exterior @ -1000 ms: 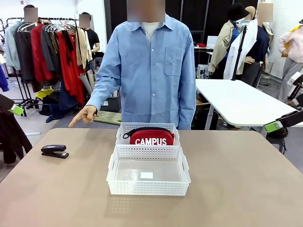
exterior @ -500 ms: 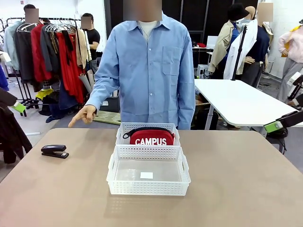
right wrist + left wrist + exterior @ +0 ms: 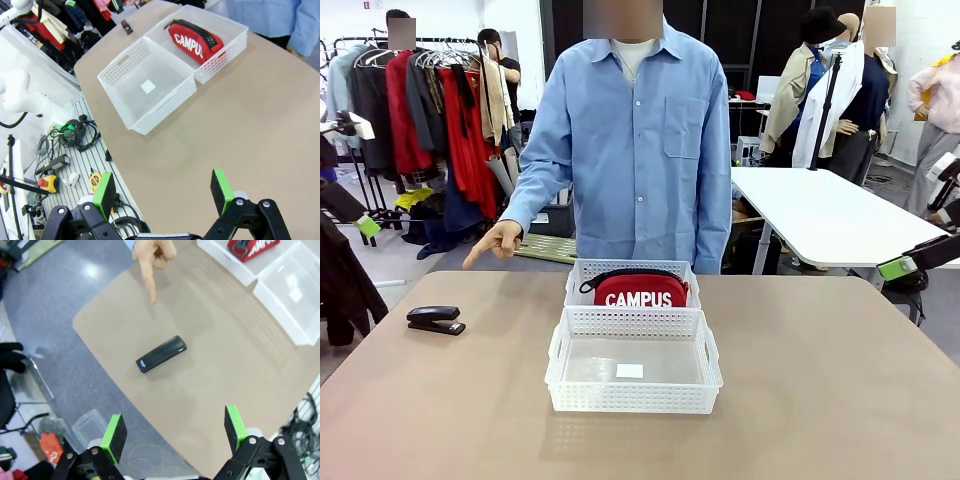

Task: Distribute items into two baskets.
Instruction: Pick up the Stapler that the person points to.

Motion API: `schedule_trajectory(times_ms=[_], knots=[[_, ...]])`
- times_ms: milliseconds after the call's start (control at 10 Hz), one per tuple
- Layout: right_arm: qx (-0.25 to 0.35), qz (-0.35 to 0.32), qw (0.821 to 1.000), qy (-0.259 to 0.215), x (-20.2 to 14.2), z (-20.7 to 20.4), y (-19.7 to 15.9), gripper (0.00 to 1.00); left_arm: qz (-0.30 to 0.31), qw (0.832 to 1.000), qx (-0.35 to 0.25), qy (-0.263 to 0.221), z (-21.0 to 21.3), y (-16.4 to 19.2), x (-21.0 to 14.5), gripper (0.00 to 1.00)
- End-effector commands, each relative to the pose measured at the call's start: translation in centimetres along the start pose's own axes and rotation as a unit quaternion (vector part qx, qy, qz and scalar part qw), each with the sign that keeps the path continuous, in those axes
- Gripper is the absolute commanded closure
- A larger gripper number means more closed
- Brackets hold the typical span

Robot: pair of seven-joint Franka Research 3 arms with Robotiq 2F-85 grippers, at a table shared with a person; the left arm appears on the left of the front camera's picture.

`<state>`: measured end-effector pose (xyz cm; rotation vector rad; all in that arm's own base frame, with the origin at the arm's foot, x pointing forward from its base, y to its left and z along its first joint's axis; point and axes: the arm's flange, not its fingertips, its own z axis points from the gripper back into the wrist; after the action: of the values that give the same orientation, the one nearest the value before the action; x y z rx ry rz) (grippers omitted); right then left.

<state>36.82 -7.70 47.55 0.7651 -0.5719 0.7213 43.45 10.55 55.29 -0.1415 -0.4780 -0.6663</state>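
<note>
The red CAMPUS pouch (image 3: 640,291) lies in the smaller basket (image 3: 582,272), directly behind the empty basket (image 3: 635,398) and touching it. The black stapler (image 3: 435,320) sits on the table (image 3: 840,380) well left of the empty basket, near the edge, and the person's hand (image 3: 498,243) points toward it. The left gripper (image 3: 175,432) hovers high up, left of the stapler, fingers wide apart. The right gripper (image 3: 162,191), right of the empty basket, is equally spread and empty. A skewed descent could nudge the stapler off the edge or meet the pointing finger, and the stapler could wrongly join the pouch.
</note>
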Motion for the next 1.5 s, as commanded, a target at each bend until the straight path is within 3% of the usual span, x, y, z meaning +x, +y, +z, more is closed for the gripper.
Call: schedule_trajectory(times_ms=[0, 300, 600, 1000, 1400], knots=[[0.002, 0.001, 1.0, -0.005, 0.1, 0.0, 0.0, 0.0, -0.069, 0.997, -0.004, 0.038, -0.8, 1.8, 1.5, 0.0], [0.002, 0.001, 1.0, -0.005, 0.1, 0.0, 0.0, 0.0, -0.152, 0.983, -0.027, 0.101, -3.7, 2.1, 4.0, 0.0], [0.002, 0.001, 1.0, -0.005, 0.1, 0.0, 0.0, 0.0, -0.227, 0.965, -0.041, 0.127, -5.5, 3.2, 5.5, 0.0], [0.002, 0.001, 1.0, -0.005, 0.1, 0.0, 0.0, 0.0, -0.31, 0.938, -0.049, 0.147, -7.6, 6.3, 7.3, 0.0], [0.002, 0.001, 1.0, -0.005, 0.1, 0.0, 0.0, 0.0, -0.381, 0.914, -0.061, 0.126, -10.2, 7.6, 8.2, 0.0]])
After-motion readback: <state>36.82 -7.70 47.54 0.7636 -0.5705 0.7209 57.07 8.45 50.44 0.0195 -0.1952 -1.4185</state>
